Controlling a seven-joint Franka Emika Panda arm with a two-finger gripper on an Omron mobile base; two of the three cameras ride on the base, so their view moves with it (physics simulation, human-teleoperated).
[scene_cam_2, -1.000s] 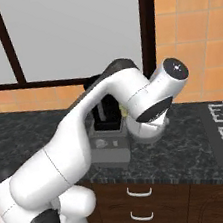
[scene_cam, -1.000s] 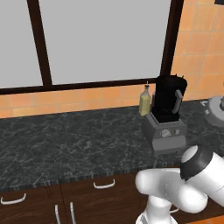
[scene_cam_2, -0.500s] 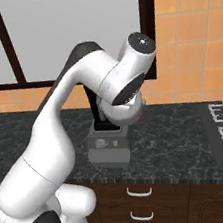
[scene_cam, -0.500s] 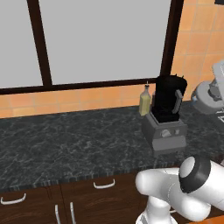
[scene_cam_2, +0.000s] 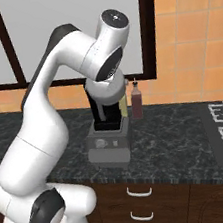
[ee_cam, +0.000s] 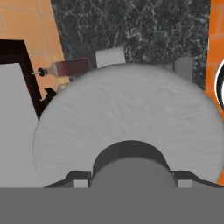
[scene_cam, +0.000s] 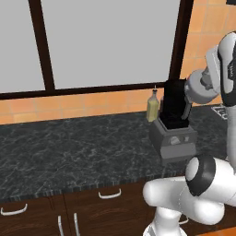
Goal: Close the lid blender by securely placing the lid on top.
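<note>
Hand (ee_cam: 130, 186) clamped on centre knob of round light-grey disc lid (ee_cam: 127, 122), carried just above dark near-black jar blender w/ grey boxy base (scene_cam: 174, 123). Lid over jar top approx, not yet seated; lowering & release left. Small yellowish bottle (scene_cam: 152, 107) just beside blender. Dark speckled stone surface (scene_cam: 69, 152), orange tile wall, big dark-framed window (scene_cam: 106, 44) behind.
</note>
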